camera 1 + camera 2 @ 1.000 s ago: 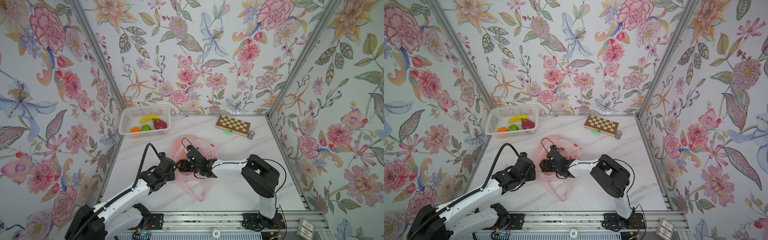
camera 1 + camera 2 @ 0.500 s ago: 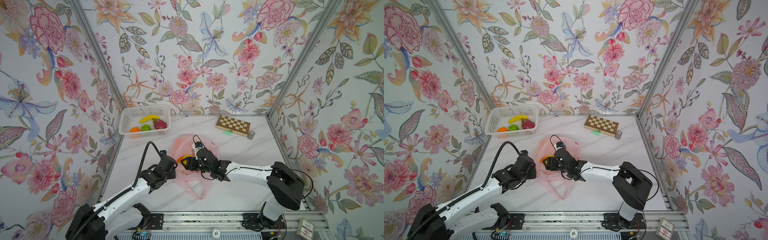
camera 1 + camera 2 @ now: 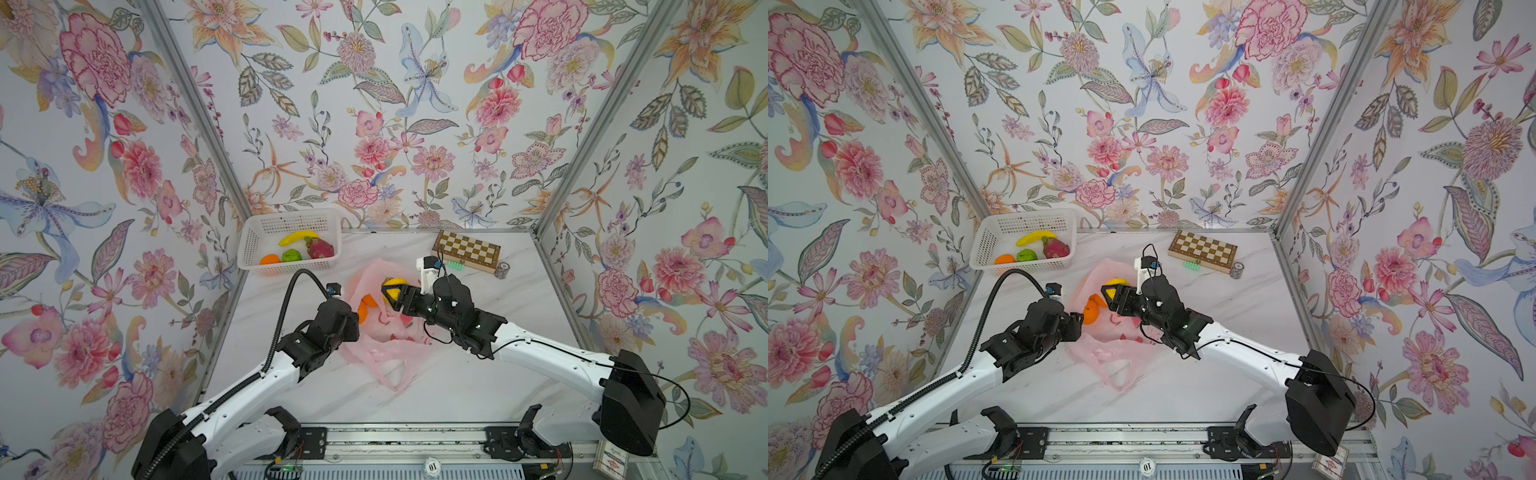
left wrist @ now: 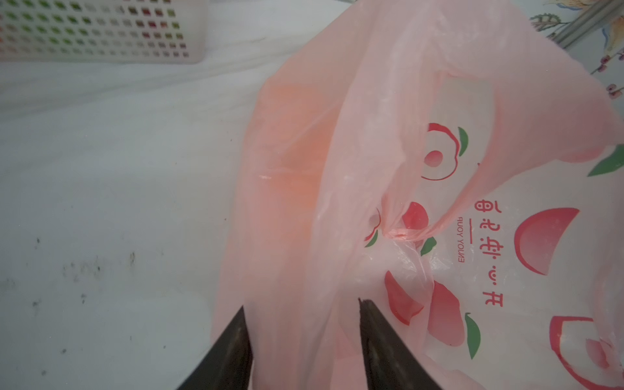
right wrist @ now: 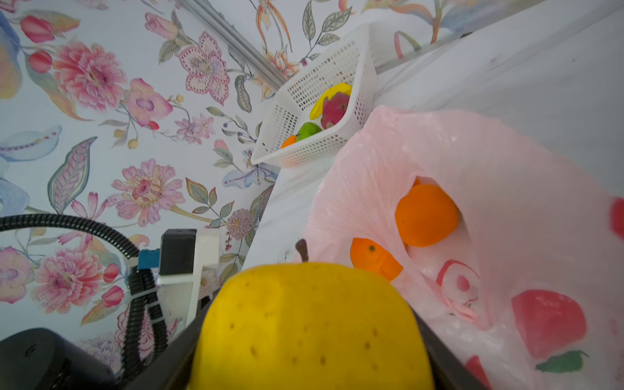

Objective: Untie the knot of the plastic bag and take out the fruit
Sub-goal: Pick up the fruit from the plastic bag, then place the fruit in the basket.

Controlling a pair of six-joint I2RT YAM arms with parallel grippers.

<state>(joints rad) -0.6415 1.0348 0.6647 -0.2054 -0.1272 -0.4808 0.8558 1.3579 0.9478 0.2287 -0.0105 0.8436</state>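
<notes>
The pink plastic bag [image 3: 390, 336] [image 3: 1113, 338] lies mid-table with its mouth gaping. Two oranges [image 3: 365, 307] [image 3: 1090, 311] [image 5: 425, 216] rest inside it. My right gripper [image 3: 392, 293] [image 3: 1111, 295] [image 5: 310, 337] hangs just above the bag, shut on a yellow fruit [image 3: 395, 284] [image 5: 310, 324] with a brown stem. At the bag's left edge my left gripper [image 3: 354, 321] [image 3: 1077, 322] [image 4: 300, 320] is open, with loose bag film lying between its fingers [image 4: 374, 337]. A small bunched pinch of plastic [image 4: 400, 233] shows ahead of them; I cannot tell whether it is the knot.
A white basket [image 3: 291, 216] [image 3: 1025, 218] [image 5: 337, 60] at the back left holds a banana, a dragon fruit, a green fruit and an orange. A folded chessboard [image 3: 465, 251] and a small can [image 3: 502, 270] sit at the back right. Flowered walls close in on three sides.
My left gripper went from shut to open, letting go of the bag's edge. My right gripper carried the yellow fruit up out of the bag while its arm swung out to the right.
</notes>
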